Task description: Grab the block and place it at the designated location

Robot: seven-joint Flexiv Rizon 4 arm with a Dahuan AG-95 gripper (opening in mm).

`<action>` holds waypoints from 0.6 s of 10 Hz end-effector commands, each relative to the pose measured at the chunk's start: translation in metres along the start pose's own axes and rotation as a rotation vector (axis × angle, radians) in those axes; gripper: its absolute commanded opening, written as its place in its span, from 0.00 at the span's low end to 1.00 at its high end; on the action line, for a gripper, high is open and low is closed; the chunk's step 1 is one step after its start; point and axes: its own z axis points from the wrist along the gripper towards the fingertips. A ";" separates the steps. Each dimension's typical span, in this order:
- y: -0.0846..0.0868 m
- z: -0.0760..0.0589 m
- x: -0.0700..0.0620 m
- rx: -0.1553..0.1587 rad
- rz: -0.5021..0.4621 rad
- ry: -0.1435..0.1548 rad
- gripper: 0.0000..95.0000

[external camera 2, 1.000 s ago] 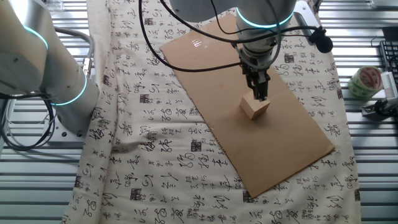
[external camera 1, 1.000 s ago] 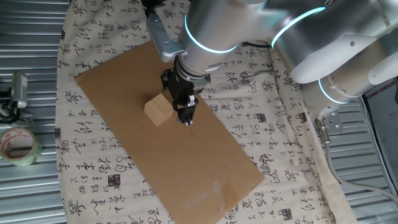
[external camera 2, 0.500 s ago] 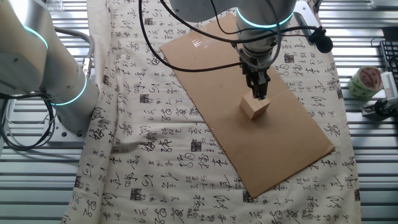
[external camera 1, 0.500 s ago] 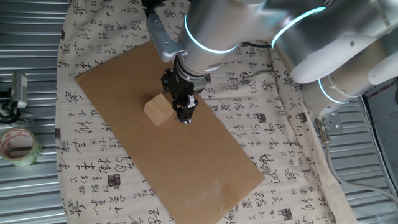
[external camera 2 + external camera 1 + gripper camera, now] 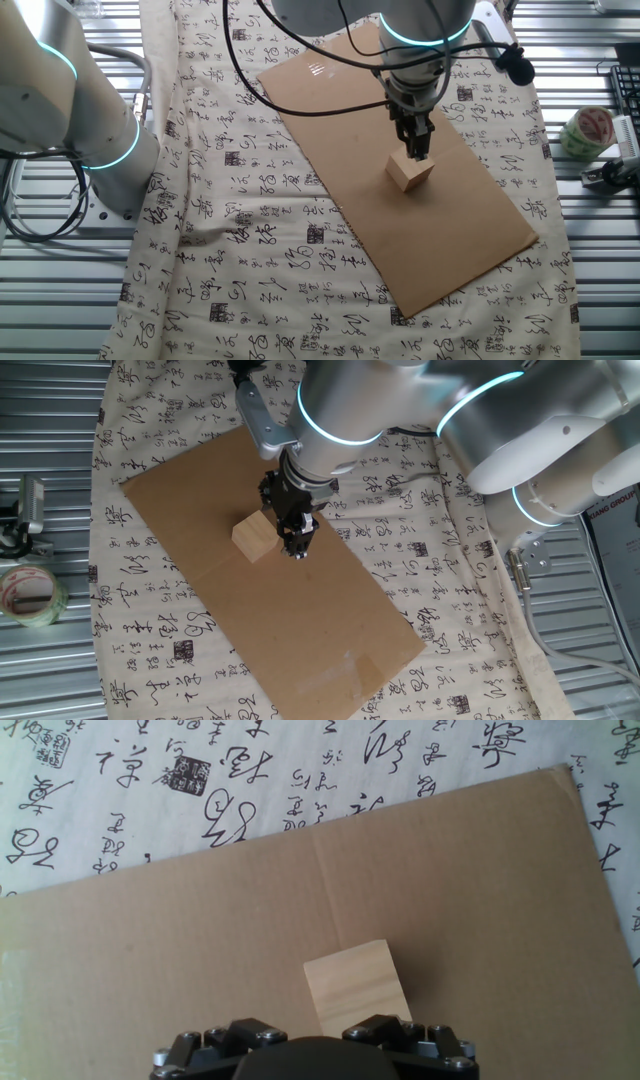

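Note:
The block (image 5: 255, 537) is a light tan wooden cube resting on the brown cardboard sheet (image 5: 190, 480). My gripper (image 5: 299, 550) stands just right of it, fingers close together and holding nothing; the cube lies beside them, not between them. From the other side the gripper (image 5: 420, 152) tips sit at the far top edge of the block (image 5: 410, 174). The hand view shows the block (image 5: 355, 987) low at centre-right, partly covered by the gripper body; the fingers show at the bottom edge. The designated location's black dot is hidden in every view.
A white cloth with black calligraphy (image 5: 430, 560) covers the table under the cardboard (image 5: 480, 210). A roll of clear tape (image 5: 28, 595) lies on the metal slats at the left, seen as the tape roll (image 5: 585, 130) from the other side. The arm's base (image 5: 100, 150) stands beside the cloth.

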 end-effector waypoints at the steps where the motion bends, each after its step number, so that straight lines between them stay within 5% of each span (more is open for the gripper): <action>1: 0.000 0.000 0.000 -0.001 -0.003 0.002 0.80; 6: 0.000 0.000 0.000 -0.004 -0.007 0.000 0.80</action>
